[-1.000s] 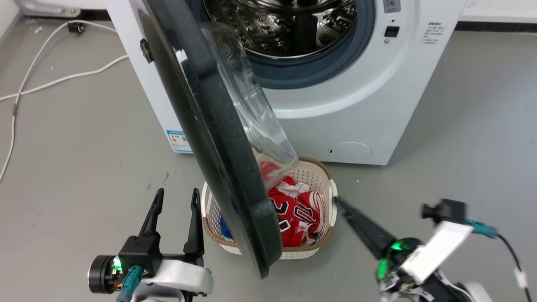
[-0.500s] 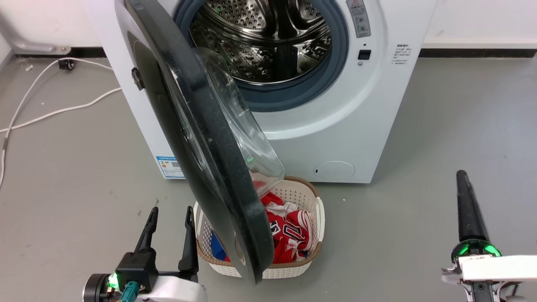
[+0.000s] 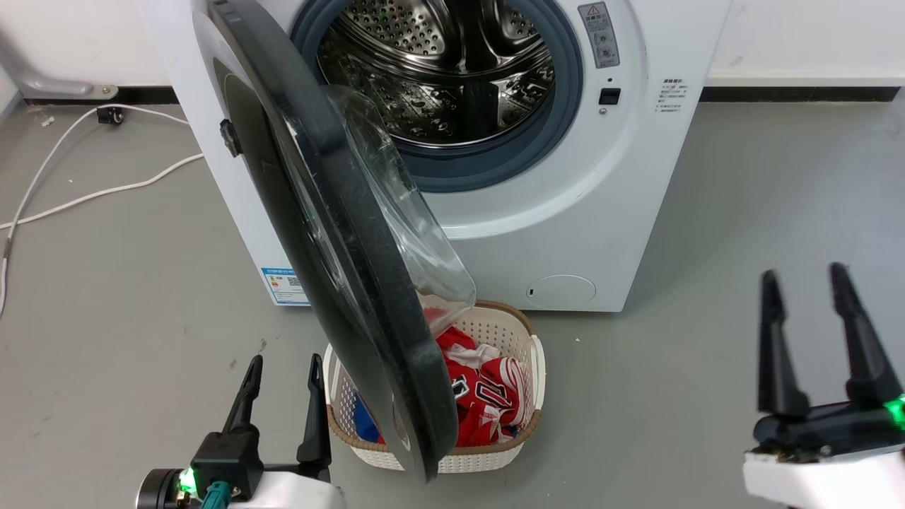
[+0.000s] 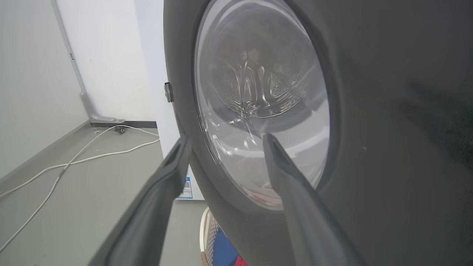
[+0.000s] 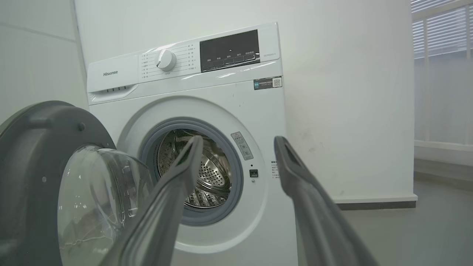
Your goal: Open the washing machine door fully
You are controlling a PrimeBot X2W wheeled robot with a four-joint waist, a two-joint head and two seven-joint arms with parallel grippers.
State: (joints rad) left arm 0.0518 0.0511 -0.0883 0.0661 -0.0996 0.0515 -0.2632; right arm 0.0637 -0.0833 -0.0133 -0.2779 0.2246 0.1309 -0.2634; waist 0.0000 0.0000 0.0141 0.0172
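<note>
Washing machine door (image 3: 353, 283) stands about half swung, hinged at the left side of the white machine (image 3: 601, 212), its lower edge hanging over the laundry basket (image 3: 540, 375). The left gripper (image 3: 284, 364), fingers spread and empty, sits just beside the door's outer face, right in its sweep; I'd move it aside first. The right gripper (image 3: 804, 272), also spread and empty, is well apart; it could press the rim outward, slowly.

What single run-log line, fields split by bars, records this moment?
washing machine door: swung out over laundry basket, not folded back | left gripper: open, by door's outer face | right gripper: open, holding nothing
</note>
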